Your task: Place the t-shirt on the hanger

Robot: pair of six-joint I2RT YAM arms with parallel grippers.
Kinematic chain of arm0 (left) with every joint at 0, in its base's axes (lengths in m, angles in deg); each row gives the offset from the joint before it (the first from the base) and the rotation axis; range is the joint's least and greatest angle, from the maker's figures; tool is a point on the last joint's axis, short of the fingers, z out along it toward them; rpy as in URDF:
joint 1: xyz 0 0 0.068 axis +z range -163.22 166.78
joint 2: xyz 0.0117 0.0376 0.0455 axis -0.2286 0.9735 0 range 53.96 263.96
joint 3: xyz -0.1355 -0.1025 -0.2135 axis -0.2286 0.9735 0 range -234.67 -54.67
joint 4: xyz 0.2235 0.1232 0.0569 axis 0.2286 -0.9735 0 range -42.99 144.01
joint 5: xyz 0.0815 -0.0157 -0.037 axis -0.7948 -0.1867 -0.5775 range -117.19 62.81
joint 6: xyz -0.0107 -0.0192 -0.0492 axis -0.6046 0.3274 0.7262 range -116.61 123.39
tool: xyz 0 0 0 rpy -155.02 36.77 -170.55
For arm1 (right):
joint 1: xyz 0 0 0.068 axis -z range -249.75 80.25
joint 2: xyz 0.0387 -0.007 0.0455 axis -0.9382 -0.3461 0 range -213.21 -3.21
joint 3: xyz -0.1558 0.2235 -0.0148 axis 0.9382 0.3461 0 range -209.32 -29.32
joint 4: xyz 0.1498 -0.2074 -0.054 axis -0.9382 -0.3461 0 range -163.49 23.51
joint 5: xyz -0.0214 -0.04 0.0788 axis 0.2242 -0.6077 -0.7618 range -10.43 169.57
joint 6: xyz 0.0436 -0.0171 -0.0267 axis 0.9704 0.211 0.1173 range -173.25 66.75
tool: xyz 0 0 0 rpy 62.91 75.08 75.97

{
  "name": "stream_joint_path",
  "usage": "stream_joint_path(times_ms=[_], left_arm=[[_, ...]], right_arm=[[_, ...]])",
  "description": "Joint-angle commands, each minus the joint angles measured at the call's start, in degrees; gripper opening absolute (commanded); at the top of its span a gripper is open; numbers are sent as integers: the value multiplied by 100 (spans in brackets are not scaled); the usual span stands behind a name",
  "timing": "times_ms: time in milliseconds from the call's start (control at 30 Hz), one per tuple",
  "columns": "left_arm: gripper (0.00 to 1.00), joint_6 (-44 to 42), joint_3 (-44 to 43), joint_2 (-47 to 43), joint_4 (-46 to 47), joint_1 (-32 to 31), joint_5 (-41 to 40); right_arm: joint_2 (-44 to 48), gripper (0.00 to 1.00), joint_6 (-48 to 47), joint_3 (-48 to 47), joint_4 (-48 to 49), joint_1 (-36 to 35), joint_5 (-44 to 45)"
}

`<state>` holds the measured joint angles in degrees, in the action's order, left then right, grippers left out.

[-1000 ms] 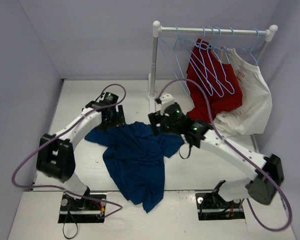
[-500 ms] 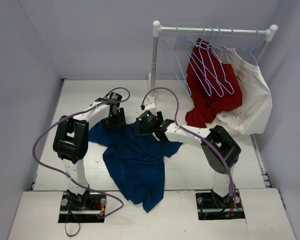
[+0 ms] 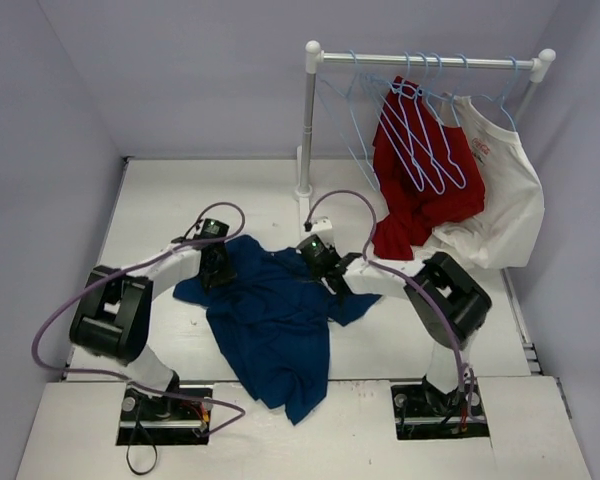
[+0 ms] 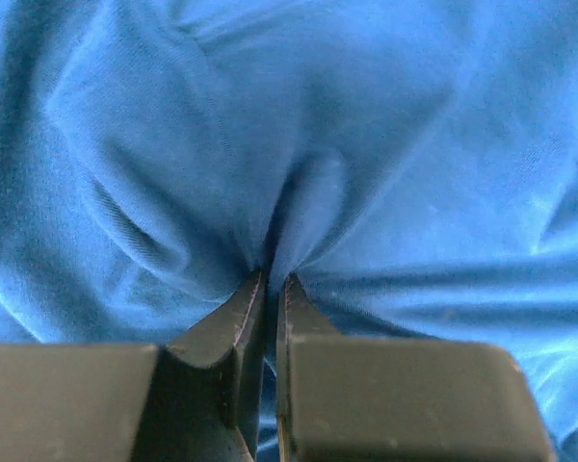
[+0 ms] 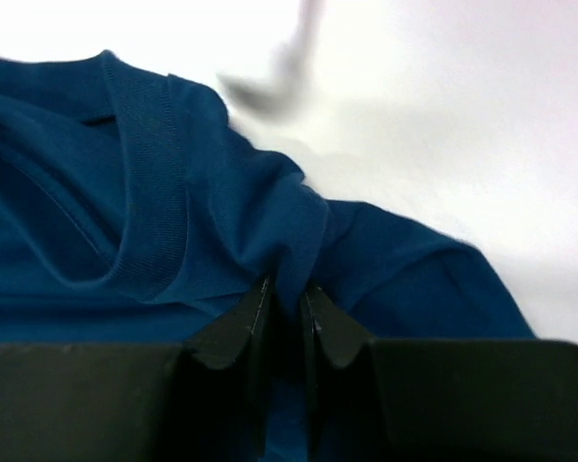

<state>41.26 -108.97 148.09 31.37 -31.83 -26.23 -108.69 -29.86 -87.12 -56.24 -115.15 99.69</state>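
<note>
Fingers (image 4: 236,322) of the left gripper (image 4: 270,279) are closed to a thin slit, pinching a raised fold of the t-shirt (image 3: 270,325). Cloth puckers into creases that run to the fingertips. From above, this gripper sits on the garment's upper left edge, near one sleeve.

The navy t-shirt lies crumpled on the white table (image 3: 260,190), between the two arms, its lower part trailing toward the near edge. It is not on any hanger.

At the right gripper (image 5: 287,289), the fingers (image 5: 233,327) stand narrow, with a fold of the same cloth caught between them, just beside the ribbed collar. Bare table shows beyond that fold. From above, this gripper is on the garment's upper right part.

Farther right, at the back, a white rail (image 3: 430,62) carries several light-blue wire hangers (image 3: 420,150), well apart from the t-shirt. A red shirt (image 3: 425,205) hangs among them. A white shirt (image 3: 500,215) hangs at the rail's right end.
</note>
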Motion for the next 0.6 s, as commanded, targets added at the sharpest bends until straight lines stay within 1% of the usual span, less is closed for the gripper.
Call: stream_joint_path(times_ms=[0, 100, 133, 267, 300, 367, 433, 467, 500, 533, 567], left_arm=[[0, 389, 1032, -715, -77, 2, 216], [0, 503, 1455, -1293, -191, -2, 239], [0, 521, 1468, -1445, -241, -2, 255], [0, 586, 1791, -2199, -592, -2, 224], [4, 552, 1778, -2423, -761, -2, 183], [21, 436, 1580, -2750, -1082, -2, 92], [47, 279, 1169, -3011, -1415, -11, 16], [56, 227, 1010, -3076, -1511, -11, -31], [58, 144, 759, -3085, -1621, -11, -43], [64, 29, 444, -3094, -1733, -11, -43], [65, -75, 231, -3041, -1784, -11, -41]], right_arm=[[1148, 17, 237, 836, -120, 18, 184], [1738, 25, 370, 1267, -276, -5, 98], [1757, 27, 406, 1356, -288, -21, 117], [2337, 33, 491, 1564, -678, -24, 346], [2481, 37, 480, 1507, -785, -32, 426], [2675, 42, 406, 1330, -940, -39, 433], [2777, 45, 343, 1131, -954, -60, 328], [2778, 47, 293, 990, -954, -77, 254], [2749, 49, 235, 839, -954, -80, 167], [2712, 51, 175, 648, -954, -77, 53], [2646, 52, 143, 515, -952, -81, -37]])
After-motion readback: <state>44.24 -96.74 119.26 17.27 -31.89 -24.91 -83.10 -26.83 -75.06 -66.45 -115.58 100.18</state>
